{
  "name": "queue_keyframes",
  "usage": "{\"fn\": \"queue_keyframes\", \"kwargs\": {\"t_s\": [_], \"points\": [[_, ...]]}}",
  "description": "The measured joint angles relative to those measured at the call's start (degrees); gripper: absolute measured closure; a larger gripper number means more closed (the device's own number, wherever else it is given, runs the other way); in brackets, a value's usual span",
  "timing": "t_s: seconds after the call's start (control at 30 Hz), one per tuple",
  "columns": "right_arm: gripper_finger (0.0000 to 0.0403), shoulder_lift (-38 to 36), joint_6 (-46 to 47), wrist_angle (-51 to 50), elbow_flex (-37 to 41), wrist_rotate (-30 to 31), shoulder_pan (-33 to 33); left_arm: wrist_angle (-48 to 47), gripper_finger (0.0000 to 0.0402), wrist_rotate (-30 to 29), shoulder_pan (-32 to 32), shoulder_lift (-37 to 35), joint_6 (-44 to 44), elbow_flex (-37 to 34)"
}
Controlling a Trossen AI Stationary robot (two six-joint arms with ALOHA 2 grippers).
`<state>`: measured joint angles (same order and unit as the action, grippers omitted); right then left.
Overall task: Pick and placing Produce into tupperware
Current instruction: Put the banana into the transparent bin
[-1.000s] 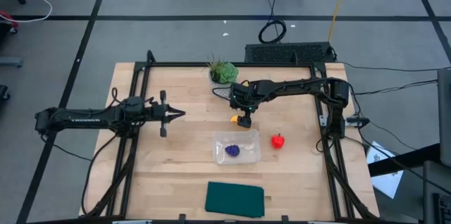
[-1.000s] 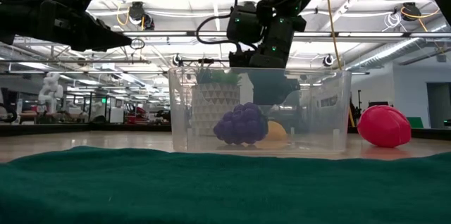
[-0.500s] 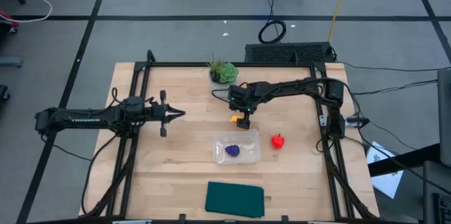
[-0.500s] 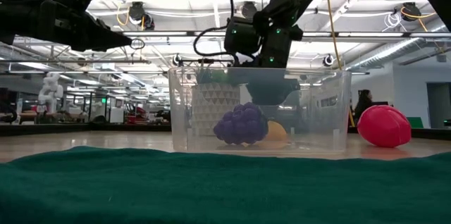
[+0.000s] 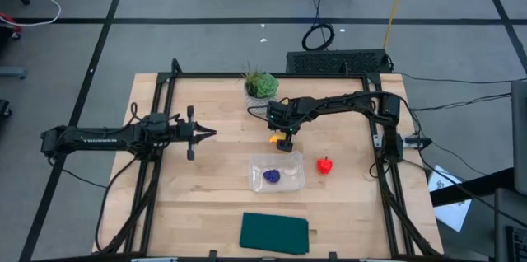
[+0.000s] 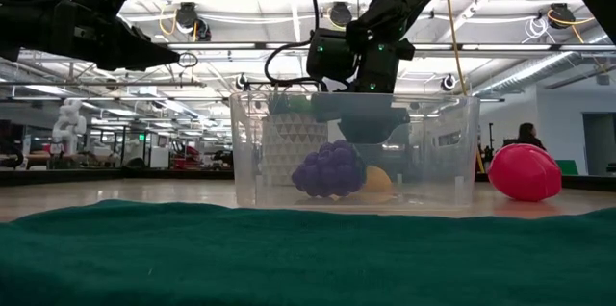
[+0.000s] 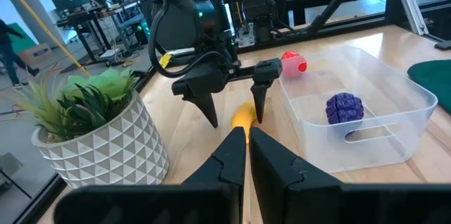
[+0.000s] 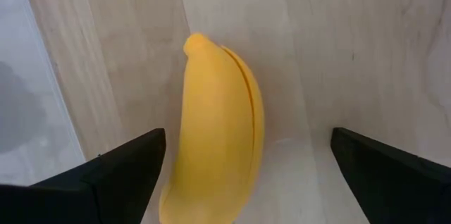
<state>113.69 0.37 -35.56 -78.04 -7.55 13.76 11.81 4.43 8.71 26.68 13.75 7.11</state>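
The yellow banana [image 8: 215,160] lies on its side on the wooden table, just beyond the far side of the clear tupperware [image 5: 288,163]. My right gripper [image 7: 236,115] points steeply down over it, open, one finger on either side of the banana [image 7: 243,117] without touching it. The purple roundish piece [image 5: 271,176] sits inside the tupperware on its floor. The red fruit [image 5: 325,165] rests on the table to the tupperware's right. My left gripper [image 5: 212,133] hovers shut at the table's left, pointing level toward the middle.
A potted plant in a white pot [image 5: 262,83] stands near the far edge, close behind the right gripper. A dark green cloth [image 5: 274,232] lies flat at the near edge. Bare wood lies between the left gripper and the tupperware.
My right gripper has sunk toward the banana, staying open and pointing down. The banana and the other pieces have not moved.
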Motion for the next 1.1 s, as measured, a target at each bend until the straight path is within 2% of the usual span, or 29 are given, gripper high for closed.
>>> {"fn": "queue_keyframes", "kwargs": {"t_s": [0.47,1.1], "points": [[0.0015,0.0,0.0,0.6,0.0,0.0,0.0,0.0,0.0376,0.0,0.0,0.0,-0.1,0.0],[0.0152,0.0,-1.5,0.6,0.0,0.0,0.0,0.0,0.0376,0.0,0.0,0.0,-0.1,0.0]]}}
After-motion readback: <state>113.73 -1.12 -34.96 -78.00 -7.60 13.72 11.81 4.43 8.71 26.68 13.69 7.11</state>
